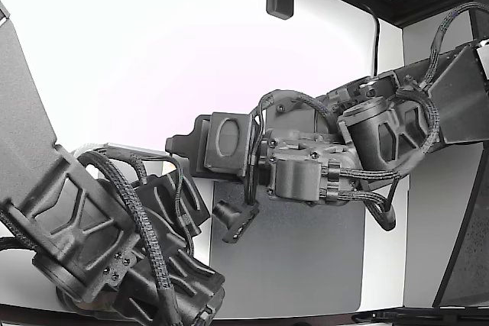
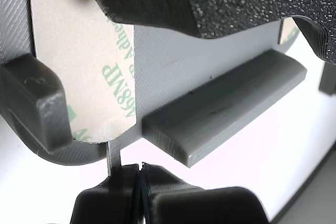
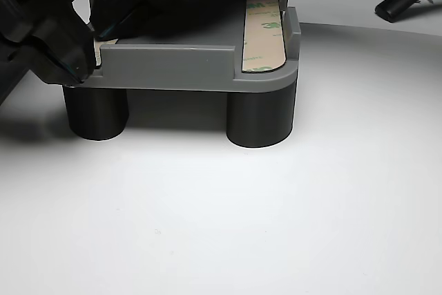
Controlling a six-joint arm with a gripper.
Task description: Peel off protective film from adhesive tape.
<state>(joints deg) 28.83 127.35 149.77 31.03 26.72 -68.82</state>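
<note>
While the gripper (image 2: 140,179) sat at six o'clock in the wrist view, its two dark tips were pressed together with only a hairline seam between them, right at the lower edge of the grey part (image 2: 210,61). You could not tell whether a corner of film was pinched in that seam; it looked closed, perhaps on a thin edge.

The tan protective film (image 2: 79,72), printed with green lettering, still lay flat on its tape strip at about nine o'clock in that view, beside a raised bar (image 2: 226,106). In the other view a second strip (image 3: 264,32) lay at two o'clock on the fixture (image 3: 173,67), which stood on dark round legs (image 3: 261,119) on the white tabletop (image 3: 242,226).

To do this step well, you would have wanted a true bite on the liner's corner alone, not the adhesive under it. I judge a low, slow pull back along the strip would have suited, watching that the liner lifted cleanly and the part stayed seated.
</note>
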